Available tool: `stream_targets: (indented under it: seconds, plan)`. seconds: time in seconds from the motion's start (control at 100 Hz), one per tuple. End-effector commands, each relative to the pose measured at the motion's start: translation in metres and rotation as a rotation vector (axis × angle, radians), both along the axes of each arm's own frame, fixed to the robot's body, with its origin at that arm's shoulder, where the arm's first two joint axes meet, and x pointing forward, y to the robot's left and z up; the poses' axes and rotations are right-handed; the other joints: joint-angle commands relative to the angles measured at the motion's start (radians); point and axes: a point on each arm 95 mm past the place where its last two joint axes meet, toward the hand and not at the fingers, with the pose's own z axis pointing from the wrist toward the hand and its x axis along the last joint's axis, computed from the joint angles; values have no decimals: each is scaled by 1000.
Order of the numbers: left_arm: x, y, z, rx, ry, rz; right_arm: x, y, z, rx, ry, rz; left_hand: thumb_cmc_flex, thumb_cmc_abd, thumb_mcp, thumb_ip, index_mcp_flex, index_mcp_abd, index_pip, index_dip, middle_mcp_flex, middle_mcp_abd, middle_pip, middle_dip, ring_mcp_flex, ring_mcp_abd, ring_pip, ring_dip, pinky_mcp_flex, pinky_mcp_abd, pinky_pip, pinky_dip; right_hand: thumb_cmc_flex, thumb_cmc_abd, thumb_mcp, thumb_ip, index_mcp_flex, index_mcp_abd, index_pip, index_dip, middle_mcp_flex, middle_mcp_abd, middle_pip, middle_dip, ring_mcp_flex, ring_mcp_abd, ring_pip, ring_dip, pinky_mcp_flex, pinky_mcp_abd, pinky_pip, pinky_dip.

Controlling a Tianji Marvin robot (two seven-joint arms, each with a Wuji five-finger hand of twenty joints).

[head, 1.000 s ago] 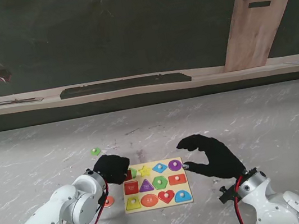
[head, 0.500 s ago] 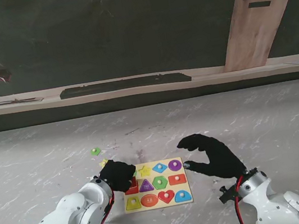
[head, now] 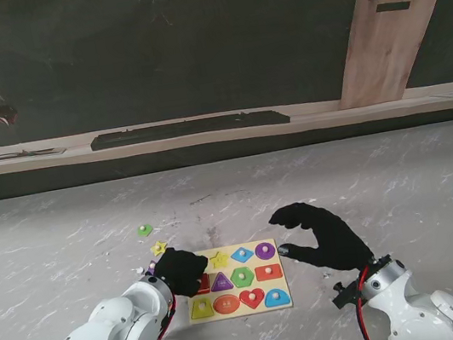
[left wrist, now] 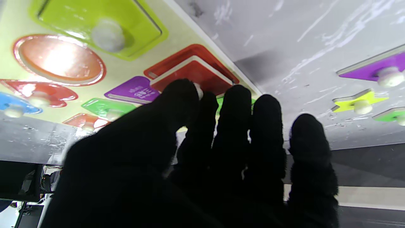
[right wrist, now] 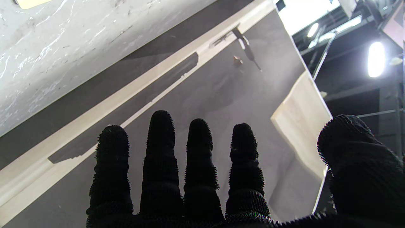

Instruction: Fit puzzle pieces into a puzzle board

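Nearing me — left hand [head: 181, 272], red square [left wrist: 193, 72]

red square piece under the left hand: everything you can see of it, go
The red square piece is a flat, glossy, wood-like tile with a pale edge and a small white knob. It sits tilted over its red recess at the left edge of the puzzle board, one corner raised, not yet flush. The left hand covers it in the stand view; its fingers pinch the knob. The neighbouring purple triangle slot is empty.
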Motion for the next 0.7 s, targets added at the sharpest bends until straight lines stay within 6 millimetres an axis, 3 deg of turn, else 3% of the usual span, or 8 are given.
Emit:
stream_targets:
  seconds: [0.0, 0.69]
  plan:
    - [0, 1, -1, 6, 2, -1, -2, 2, 0, 7, 0, 3, -2, 0, 64, -10, 3, -2, 60, 29, -2, 30, 29, 17, 4, 31, 29, 8, -1, 55, 34, 22, 10, 22, -24, 44, 5, -20, -5, 9, 18, -14, 6, 9, -12, -17, 16, 7, -15, -6, 14, 14]
    - [-2, 1, -8, 25, -5, -23, -2, 3, 0, 7, 2, 0, 10, 19, 39, -19, -14, -15, 59, 25, -20, 22, 25, 18, -12, 25, 21, 2, -12, 44, 28, 19, 11, 22, -24, 45, 4, -19, -5, 9, 17, -14, 6, 9, -12, -18, 17, 7, -15, -7, 14, 14]
